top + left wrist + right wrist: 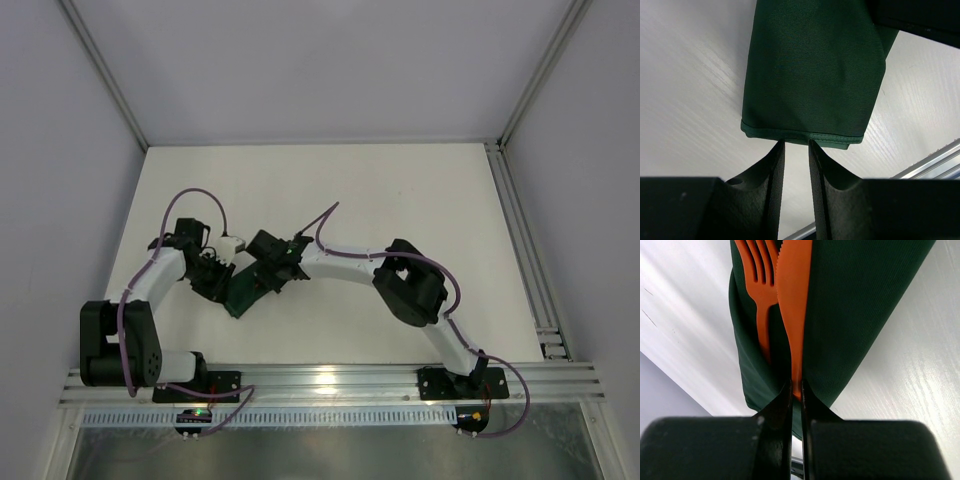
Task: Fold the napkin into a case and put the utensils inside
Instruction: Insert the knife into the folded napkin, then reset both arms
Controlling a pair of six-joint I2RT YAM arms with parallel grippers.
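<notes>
Right wrist, right tool [795, 384] pinching knife [794, 300] beside fork [763, 305] on case [850, 315]; left tool [796, 142] slightly parted at case's end

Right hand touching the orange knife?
Touching. Right wrist view: the right hand is clamped on the knife handle, no gap either side.

Napkin [810, 75]: dark green, plain, matte.
Fork [764, 295]: orange-red, plain.
Knife [795, 305]: same orange-red.
Table [685, 100]: white, faint wood grain.
Arms [345, 262]: white and black.
Cables [190, 195]: purple.
</notes>
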